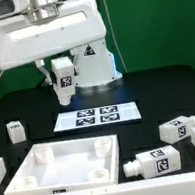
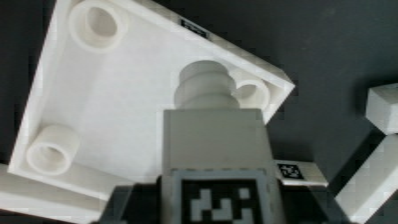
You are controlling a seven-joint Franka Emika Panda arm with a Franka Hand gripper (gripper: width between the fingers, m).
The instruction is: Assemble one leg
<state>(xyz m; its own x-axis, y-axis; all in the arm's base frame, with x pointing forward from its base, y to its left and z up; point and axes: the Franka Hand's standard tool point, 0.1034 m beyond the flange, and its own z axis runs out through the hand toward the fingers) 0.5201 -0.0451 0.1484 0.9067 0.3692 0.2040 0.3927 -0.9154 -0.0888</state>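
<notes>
My gripper is shut on a leg, a chunky white post with a tag on its side, and holds it in the air above the white tabletop. In the wrist view the leg fills the middle, with its narrower stub end pointing away from the gripper. The white tray-like tabletop lies far below it. A corner socket shows just beside the stub. In the exterior view the tabletop lies at the front left.
Two more tagged legs lie on the black table on the exterior view's right. A small white tagged cube sits on the exterior view's left. The arm's white base stands at the back. White parts show at both side edges.
</notes>
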